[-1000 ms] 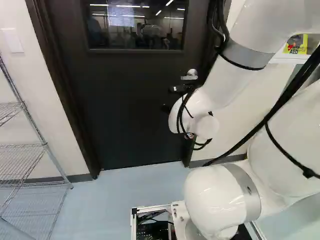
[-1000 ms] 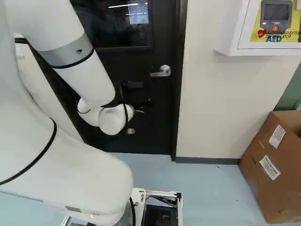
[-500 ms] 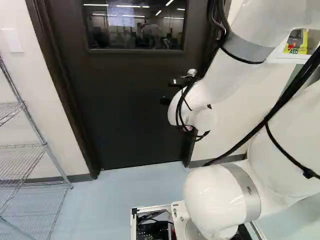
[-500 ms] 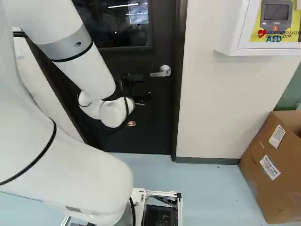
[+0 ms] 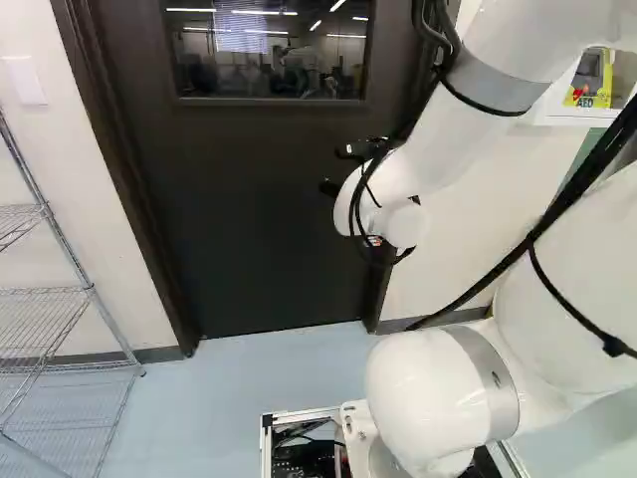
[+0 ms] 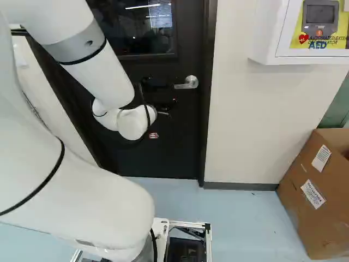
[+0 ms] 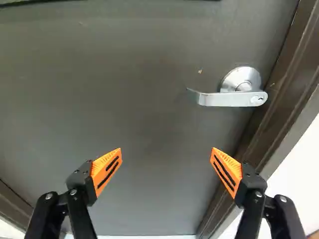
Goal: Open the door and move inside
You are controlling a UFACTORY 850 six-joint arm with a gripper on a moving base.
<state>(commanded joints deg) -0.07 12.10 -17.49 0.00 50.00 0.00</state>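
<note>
At the upper middle of the left base view: dark door, closed in its frame, with door window in its upper part. White arm reaches toward the door's latch side; black gripper shows only in part past the wrist, near the door face. The wrist and its fittings cover the latch area here. Wire shelving stands at the left of this view.

Right base view: silver lever handle shows on the door, near the door frame. The gripper's dark parts lie lower than the handle, on the side away from that frame. Defibrillator cabinet is on the wall at upper right; open cardboard box sits on the floor below and farther right.

Wrist view: gripper released, its two fingers spread wide, orange pads apart from each other. The handle lies ahead of the gripper, beyond the fingertips and toward the frame side. Lever runs roughly across the gripper's line of reach, free end pointing away from the frame and roughly in line ahead of the frame-side fingertip. Handle and fingers are apart.
</note>
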